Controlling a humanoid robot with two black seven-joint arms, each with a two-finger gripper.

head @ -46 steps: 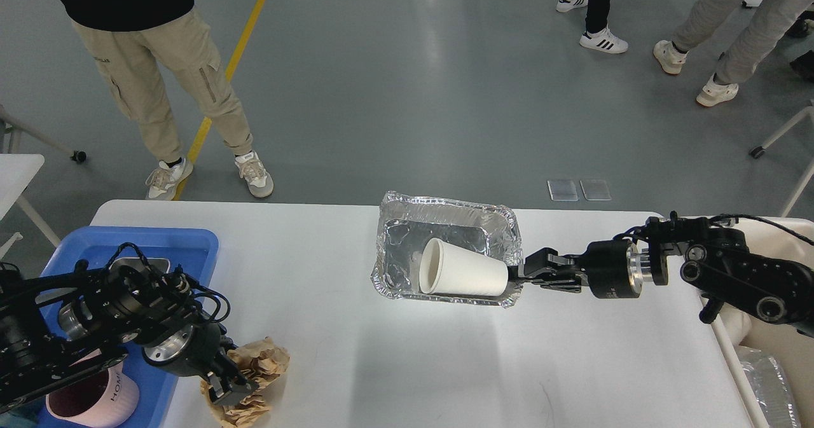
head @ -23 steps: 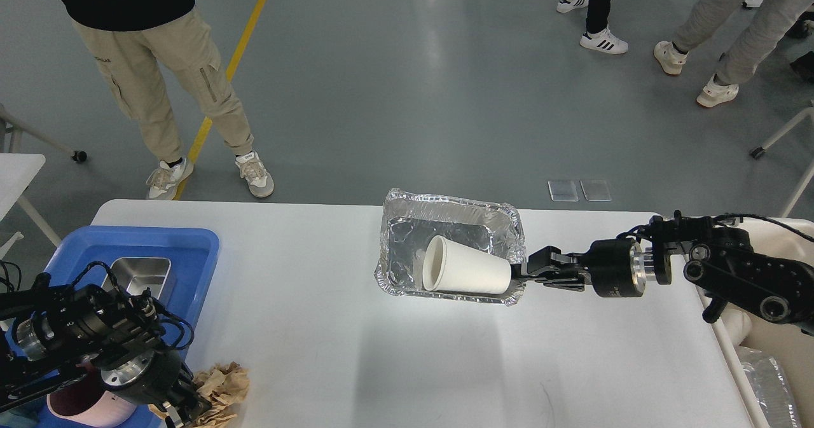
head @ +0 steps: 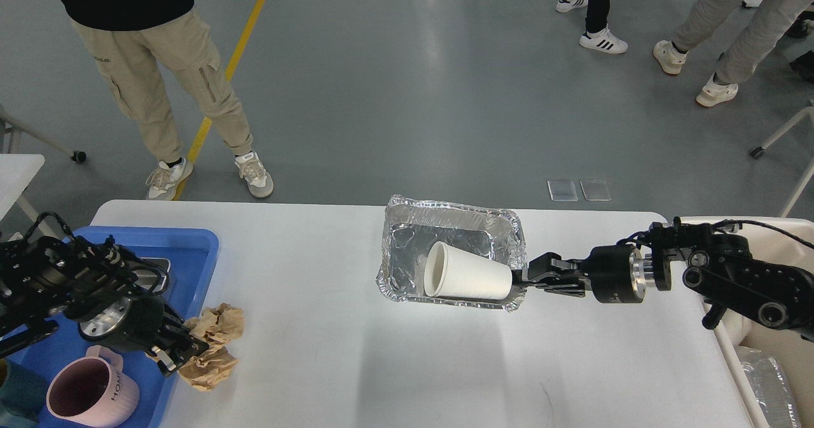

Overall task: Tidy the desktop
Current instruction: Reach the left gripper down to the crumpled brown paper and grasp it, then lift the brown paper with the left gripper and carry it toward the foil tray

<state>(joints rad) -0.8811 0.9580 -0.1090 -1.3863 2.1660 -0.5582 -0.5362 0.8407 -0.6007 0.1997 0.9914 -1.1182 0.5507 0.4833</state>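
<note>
On the large white rectangular desktop (head: 356,358), seen from the head view, the crumpled brown paper wad (head: 213,345) sits near the left edge, just beside the blue plastic tray (head: 191,250). Half a second ago that wad lay lower, at the bottom edge of the view; now it has come up, carried with the left gripper (head: 175,352), whose dark fingers are pinched on its left side. The left arm has also risen, uncovering the pink mug (head: 89,399) standing in the tray's near end, while it now hides most of the small steel container (head: 156,272) behind it.

Across the desktop, the right gripper (head: 524,278) stays clamped on the right rim of the crinkled silver foil tray (head: 455,256), which is held wholly up off the surface and casts a shadow below. A white paper cup (head: 467,278) lies on its side inside it, mouth to the left. Tray and cup have shifted only slightly right since before. The desktop spreads beneath both grippers, bare between them.
</note>
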